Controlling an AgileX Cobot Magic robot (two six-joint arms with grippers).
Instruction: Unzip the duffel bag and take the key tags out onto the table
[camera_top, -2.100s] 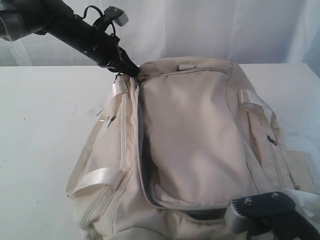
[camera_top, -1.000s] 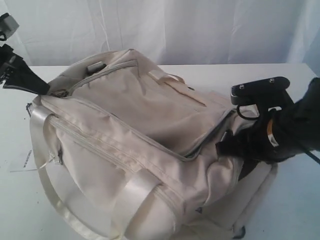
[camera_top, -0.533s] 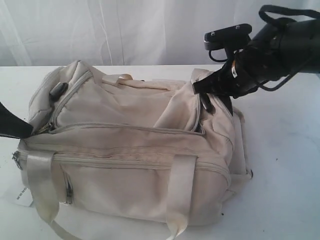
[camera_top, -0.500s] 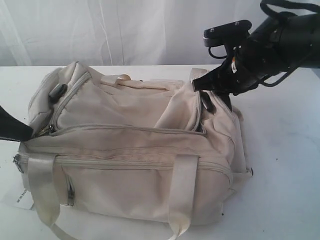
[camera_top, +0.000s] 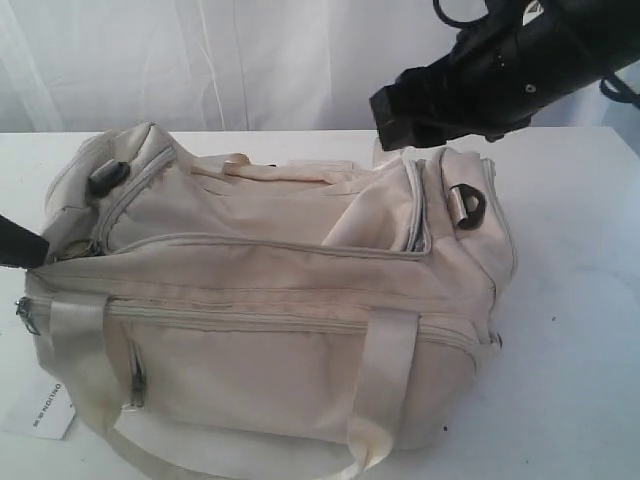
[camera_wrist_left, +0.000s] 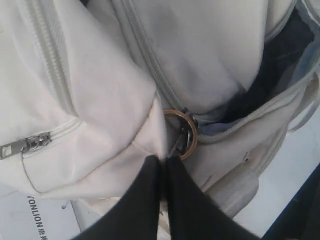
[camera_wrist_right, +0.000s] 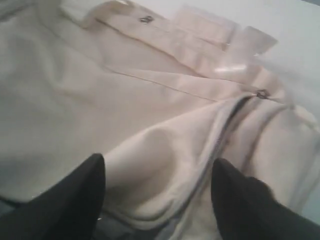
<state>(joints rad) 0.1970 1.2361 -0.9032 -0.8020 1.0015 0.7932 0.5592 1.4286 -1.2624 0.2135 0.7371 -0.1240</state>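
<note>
The duffel bag (camera_top: 260, 330) lies lengthwise across the table (camera_top: 585, 340), filling the left and middle of the scene, with its long side and zipped front pocket (camera_top: 135, 378) facing the near edge. The left gripper (camera_top: 22, 247) meets the bag at its left end, near its upper edge and well above the tabletop. In the left wrist view its two black fingers (camera_wrist_left: 145, 200) are nearly closed with only a narrow gap between them, the gripper (camera_wrist_left: 161, 161) nipped on the bag's end just where a fold of cream cloth runs into the tips. A brass ring pull (camera_wrist_left: 181, 134) hangs touching or just beside them. Whether it is cloth or the pull's small tab that sits between the tips cannot be told. Past the ring the main zip gapes and dark lining (camera_wrist_left: 280, 65) shows inside. The right gripper (camera_top: 392, 108) hangs in the air above the far right end of the bag, apart from it. In the right wrist view its fingers (camera_wrist_right: 75, 200) stand wide apart, the gripper (camera_wrist_right: 159, 162) released, with nothing held between them and only the bag's loose top flap (camera_wrist_right: 150, 150) and parted zip (camera_wrist_right: 220, 135) beneath. On the right end a black D-ring (camera_top: 468, 206) hangs beside the opened corner of the zip. A white paper label (camera_top: 40, 410) lies on the table at the near left, partly under the bag.
</note>
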